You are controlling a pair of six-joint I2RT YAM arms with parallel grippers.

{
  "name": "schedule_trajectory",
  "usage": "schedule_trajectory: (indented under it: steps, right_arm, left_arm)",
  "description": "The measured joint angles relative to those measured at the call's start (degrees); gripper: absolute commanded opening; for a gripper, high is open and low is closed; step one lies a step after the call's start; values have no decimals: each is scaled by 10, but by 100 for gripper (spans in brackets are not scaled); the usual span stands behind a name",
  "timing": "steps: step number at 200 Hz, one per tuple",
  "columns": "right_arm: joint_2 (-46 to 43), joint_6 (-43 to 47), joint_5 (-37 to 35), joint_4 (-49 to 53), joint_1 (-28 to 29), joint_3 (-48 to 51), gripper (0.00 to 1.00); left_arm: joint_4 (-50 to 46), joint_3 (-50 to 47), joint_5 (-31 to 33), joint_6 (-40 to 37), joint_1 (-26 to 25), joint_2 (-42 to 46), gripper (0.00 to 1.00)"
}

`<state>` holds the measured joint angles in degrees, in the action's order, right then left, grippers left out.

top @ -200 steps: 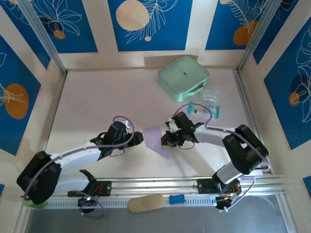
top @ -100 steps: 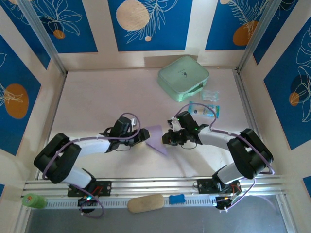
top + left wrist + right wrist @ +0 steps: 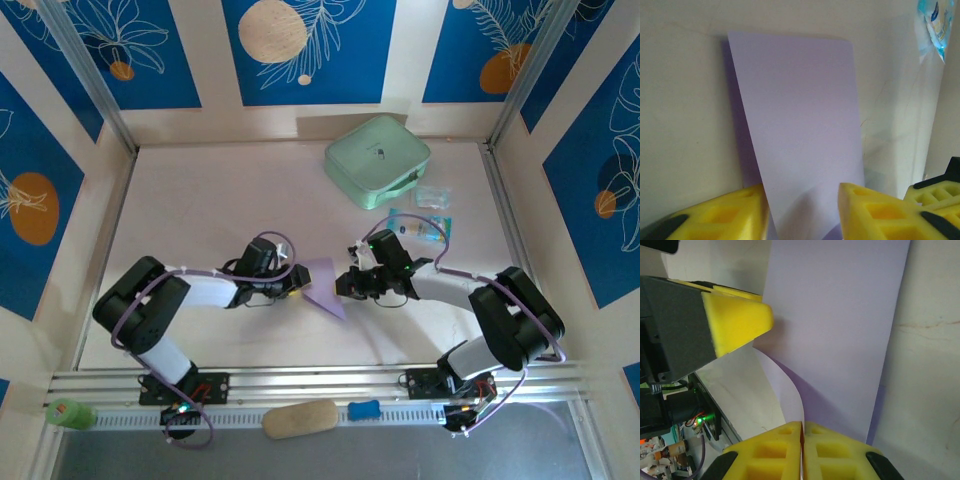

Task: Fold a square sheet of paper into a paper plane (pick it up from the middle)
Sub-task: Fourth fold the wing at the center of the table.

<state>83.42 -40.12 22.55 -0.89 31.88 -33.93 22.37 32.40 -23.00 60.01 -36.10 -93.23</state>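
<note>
Top external: paper [image 3: 322, 284] points lower-right.

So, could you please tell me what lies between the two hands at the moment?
The purple paper lies there, as the top view shows: the right hand pinches one edge, and the left hand straddles the opposite edge.

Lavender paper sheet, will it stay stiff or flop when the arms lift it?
Probably floppy: the lavender paper sheet curls beside the right pincer, which is shut on its edge. Likely very light, being so thin. It could crease or tear if the left pincer, jaws open around the other edge, tugs.
</note>
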Motion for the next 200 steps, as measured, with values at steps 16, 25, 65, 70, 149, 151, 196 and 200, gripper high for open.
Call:
schedule_trajectory:
  steps: [16, 25, 65, 70, 149, 151, 196, 200]
  right_arm:
    - [0, 0, 0, 0, -1, 0, 10]
    - [0, 0, 0, 0, -1, 0, 12]
    - [-5, -2, -15, 7, -1, 4, 28]
    - [-8, -3, -18, 9, -1, 4, 30]
    - [-131, 0, -109, 52, 0, 22, 43]
    - [-133, 0, -112, 52, 0, 22, 43]
    - [-157, -4, -155, 31, 17, 39, 60]
    - [-158, -2, -159, 26, 20, 42, 62]
  left_arm:
    - [11, 0, -4, 3, 0, -7, 20]
    - [18, 0, -7, 4, 0, -10, 17]
    - [43, 0, -10, 19, 0, -13, 1]
    - [47, 0, -9, 22, 0, -13, 0]
    - [46, -40, 54, 32, 0, 68, 0]
    - [45, -41, 57, 32, 0, 71, 0]
    - [28, -54, 90, 31, -2, 110, 5]
    - [28, -54, 89, 31, -2, 110, 6]
